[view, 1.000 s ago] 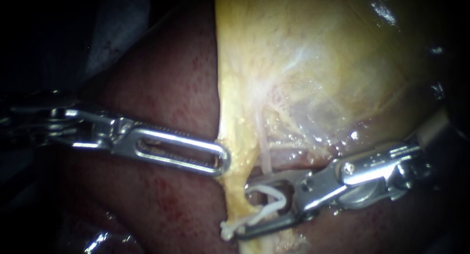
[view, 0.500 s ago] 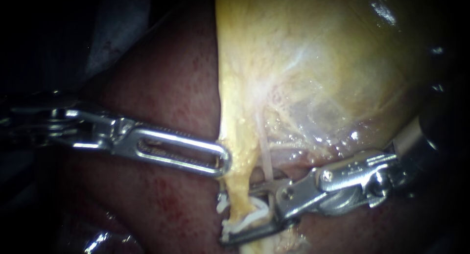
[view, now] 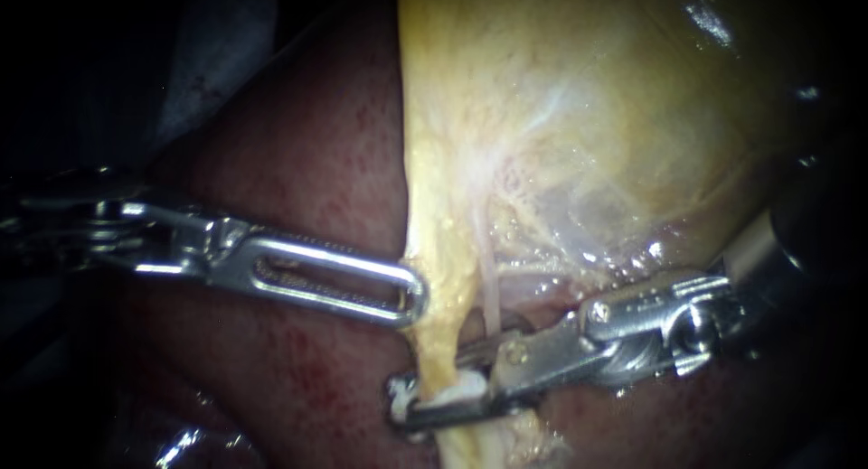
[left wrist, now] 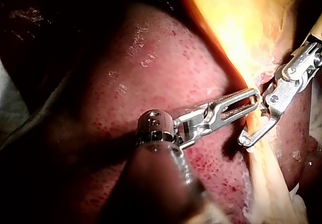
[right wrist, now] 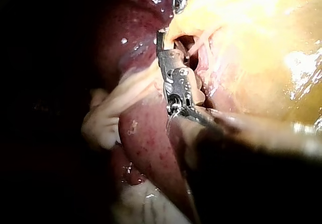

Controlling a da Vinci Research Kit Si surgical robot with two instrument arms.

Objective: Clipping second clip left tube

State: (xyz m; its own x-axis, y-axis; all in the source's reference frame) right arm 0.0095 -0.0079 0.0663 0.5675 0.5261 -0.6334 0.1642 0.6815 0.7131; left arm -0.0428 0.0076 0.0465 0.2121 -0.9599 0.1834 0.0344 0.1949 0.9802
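Now, against the picture from half a second ago, the left instrument [view: 414,297] has not shifted over the dark red liver [view: 298,171]. Its slotted jaws lie narrow, pressed together on the left edge of the left tube [view: 441,338], the thick yellow strand that runs down from the gallbladder [view: 588,117]. The change is further right. The white clip [view: 457,393] stood in a wider loop around the strand and is now squeezed flatter against it, with its free end poking out on the tube's left side. The right instrument [view: 432,385] has drawn its jaws closer together, and its tip has crept a little further left.

The left tube lies between the right instrument's jaws and crosses them nearly at right angles, just below where the left instrument holds it. The lower jaw passes in front of the strand and shows past its left edge. The upper jaw is seen only up to the strand's right edge. Both jaws bear on the clip, with a narrow gap between them. Just right of the left tube, a thin pale tube [view: 491,297] runs down to the upper jaw; whether the clip takes it in cannot be made out.

In the left wrist view, the left instrument's tip [left wrist: 254,97] sits just beside the right instrument's jaws [left wrist: 254,129] on the same yellow strand.
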